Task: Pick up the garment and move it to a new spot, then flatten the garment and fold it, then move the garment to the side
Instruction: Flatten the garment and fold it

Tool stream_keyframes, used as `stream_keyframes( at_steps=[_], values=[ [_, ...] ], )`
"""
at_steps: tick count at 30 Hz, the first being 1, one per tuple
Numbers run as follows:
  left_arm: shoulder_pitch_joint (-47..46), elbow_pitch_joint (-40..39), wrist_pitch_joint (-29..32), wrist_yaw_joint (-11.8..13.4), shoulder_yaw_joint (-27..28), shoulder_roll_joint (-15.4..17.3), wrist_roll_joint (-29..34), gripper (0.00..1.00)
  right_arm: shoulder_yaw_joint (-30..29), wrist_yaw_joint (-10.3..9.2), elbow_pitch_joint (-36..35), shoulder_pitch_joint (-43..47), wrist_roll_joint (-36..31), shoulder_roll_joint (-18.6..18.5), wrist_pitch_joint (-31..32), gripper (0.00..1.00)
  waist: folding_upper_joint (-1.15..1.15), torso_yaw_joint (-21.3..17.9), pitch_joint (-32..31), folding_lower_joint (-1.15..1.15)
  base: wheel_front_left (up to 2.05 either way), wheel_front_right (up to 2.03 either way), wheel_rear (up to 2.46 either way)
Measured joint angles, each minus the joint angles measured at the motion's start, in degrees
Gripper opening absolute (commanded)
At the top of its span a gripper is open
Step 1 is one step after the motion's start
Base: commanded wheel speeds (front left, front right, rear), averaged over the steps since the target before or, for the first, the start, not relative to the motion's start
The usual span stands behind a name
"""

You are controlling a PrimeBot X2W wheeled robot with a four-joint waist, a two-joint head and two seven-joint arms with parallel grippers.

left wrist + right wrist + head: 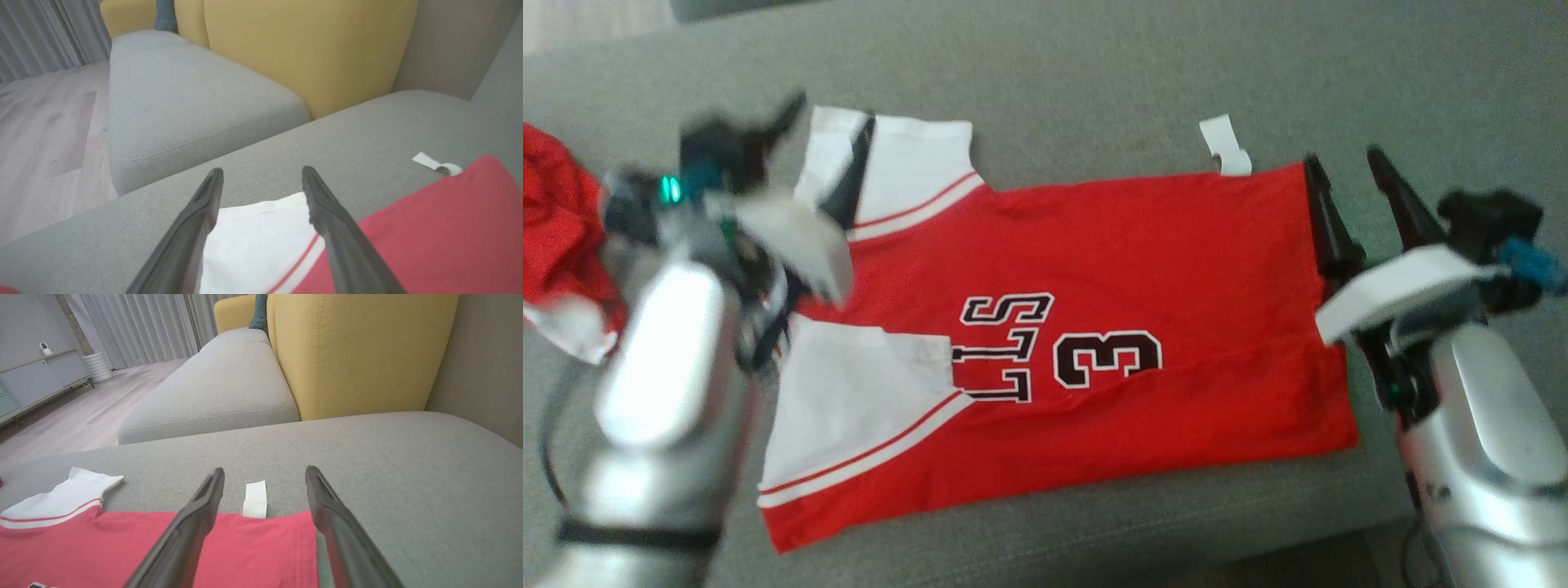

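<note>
Garment (1127, 269): a red jersey with white sleeves and a black "3". It lies spread flat on the grey sofa seat (1143, 73), sleeves toward the robot's left and hem toward its right. The nearer sleeve is folded in over the jersey's chest, covering part of the black lettering.

Left gripper (262, 171): jaws apart, nothing held. It is positioned over the jersey's farther white sleeve; whether it touches the sleeve cannot be told, as the head view is blurred here.

Right gripper (265, 470): jaws apart, nothing held. It sits at the far corner of the jersey's hem, one finger over the red edge and the other just beyond it.

Other items:
- White tag (1225, 145) – touching the jersey's far edge, near the hem.
- Second red cloth (560, 220) – crumpled, well apart from the jersey, beyond its sleeve end.
</note>
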Motion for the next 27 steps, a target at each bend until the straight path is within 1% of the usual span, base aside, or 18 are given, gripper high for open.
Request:
stream_keyframes(
  at_steps=[1,2,4,6,10,12,16,19,25,27],
  values=[
    [-3.2,1.8,2.2,0.0,-0.8,0.8,-0.9,1.0,0.3,0.0,0.1,-1.3,0.0,0.2,0.1,1.0,0.0,-0.3,1.0,0.0,0.0,0.0,0.0],
    [-3.2,1.8,2.2,0.0,-0.8,0.8,-0.9,1.0,0.3,0.0,0.1,-1.3,0.0,0.2,0.1,1.0,0.0,-0.3,1.0,0.0,0.0,0.0,0.0],
    [-8.5,5.4,5.7,0.0,-3.3,3.2,-2.0,1.0,1.6,0.0,0.7,-3.9,0.0,0.4,0.1,1.0,0.0,-1.1,2.7,0.0,0.0,0.0,0.0],
    [-12.5,9.0,8.9,-0.2,-6.7,5.8,-4.3,1.0,2.8,0.0,1.3,-6.0,0.2,0.6,0.1,1.0,0.0,-2.3,4.1,0.01,0.0,0.0,0.0],
    [-18.0,14.4,12.8,-0.5,-13.7,10.3,-7.8,1.0,4.3,0.0,2.4,-8.8,0.7,0.7,-0.5,1.0,0.0,-4.9,6.3,0.01,0.0,0.0,0.0],
    [-20.3,16.8,14.5,-0.5,-16.8,12.2,-8.3,1.0,5.2,0.0,3.1,-9.7,0.9,0.7,-0.7,1.0,0.0,-6.0,7.2,0.01,0.0,0.0,0.0],
    [-23.6,21.7,15.7,-0.5,-20.6,15.4,-8.4,1.0,6.5,0.0,4.0,-11.3,1.5,0.8,-1.3,1.0,0.0,-7.9,8.7,0.01,0.0,0.0,0.0],
    [-24.9,24.6,15.7,-0.5,-22.4,16.4,-8.3,1.0,7.1,0.0,4.6,-12.0,2.2,0.8,-1.8,1.0,0.0,-8.9,9.3,0.01,0.0,0.0,0.0],
    [-26.5,29.2,15.4,-0.5,-23.8,16.3,-11.1,1.0,7.7,0.0,5.4,-12.8,2.7,0.7,-2.2,1.0,0.0,-9.9,9.8,0.0,0.0,0.0,0.0],
    [-27.1,30.5,16.1,-0.5,-24.6,16.3,-11.8,1.0,7.8,0.0,5.5,-12.9,2.7,0.7,-2.4,1.0,0.0,-10.2,10.1,0.0,0.0,0.0,0.0]
  ],
)
